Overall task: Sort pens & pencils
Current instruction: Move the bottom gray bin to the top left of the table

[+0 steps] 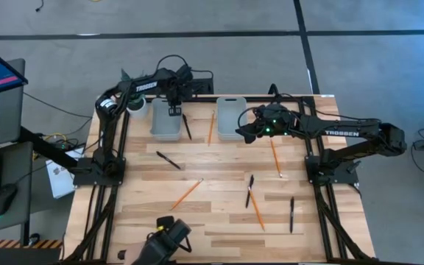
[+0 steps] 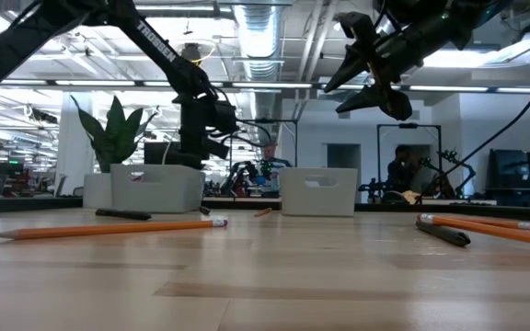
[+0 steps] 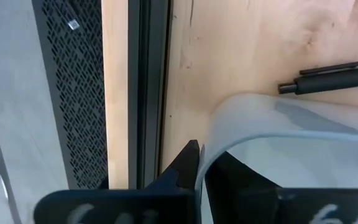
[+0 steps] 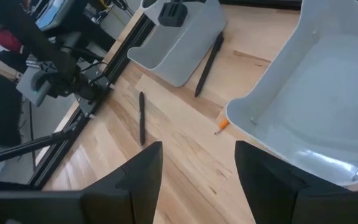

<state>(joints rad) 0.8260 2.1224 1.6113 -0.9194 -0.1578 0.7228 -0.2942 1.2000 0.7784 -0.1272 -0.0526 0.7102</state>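
The pens [image 1: 169, 160] and pencils [image 1: 187, 193] lie scattered flat on the wooden table [image 1: 219, 221], most from the middle toward six o'clock, with a pen and a pencil up at twelve between the two grey bins [image 1: 165, 118]. They look light, stiff and thin, likely to roll, so pinching across the middle of the shaft seems safest. The left gripper [image 3: 197, 171] is clenched on the left bin's rim. The right gripper [image 4: 197, 180] hangs spread and empty near the right bin [image 1: 230, 116]. Beyond the table is what looks like a workshop, with a plant [image 2: 110, 133].
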